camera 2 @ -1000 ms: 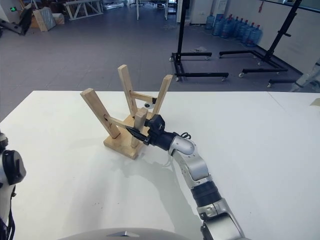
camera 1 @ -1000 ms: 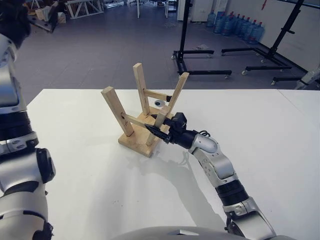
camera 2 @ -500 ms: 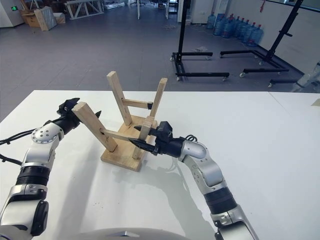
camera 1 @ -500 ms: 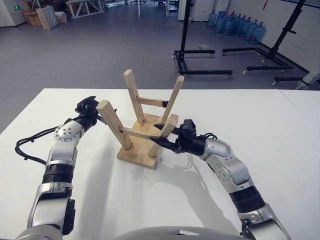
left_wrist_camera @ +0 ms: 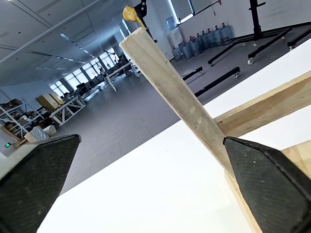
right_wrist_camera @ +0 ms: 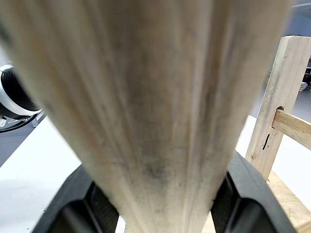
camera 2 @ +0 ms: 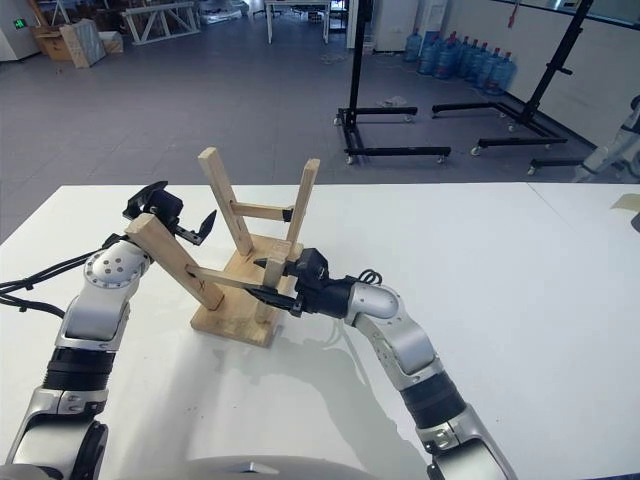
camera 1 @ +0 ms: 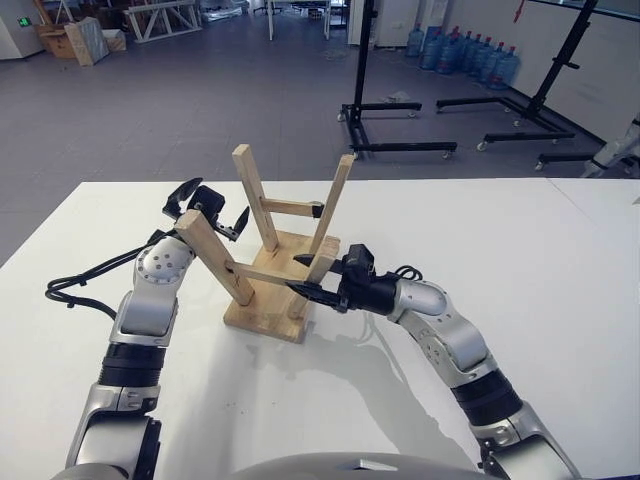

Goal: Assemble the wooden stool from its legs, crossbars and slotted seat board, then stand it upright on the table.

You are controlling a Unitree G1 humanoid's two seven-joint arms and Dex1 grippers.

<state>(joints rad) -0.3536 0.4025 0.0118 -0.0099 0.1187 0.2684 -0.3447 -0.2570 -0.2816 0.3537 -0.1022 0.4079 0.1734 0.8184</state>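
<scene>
While right gripper (camera 1: 312,278) clamps near leg (camera 1: 330,252), left gripper (camera 1: 208,207) jaws gape astride outer leg (camera 1: 217,257); stool (camera 1: 262,320) inverted mid table (camera 1: 560,260).

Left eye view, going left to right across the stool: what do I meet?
left hand → tall back leg → right hand, closed on the short front leg

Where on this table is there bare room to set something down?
Bare: the table's right half, beyond the right gripper, and the near strip in front of the stool. Crowded: around it, where the left gripper straddles one leg and the right gripper clamps another.
</scene>
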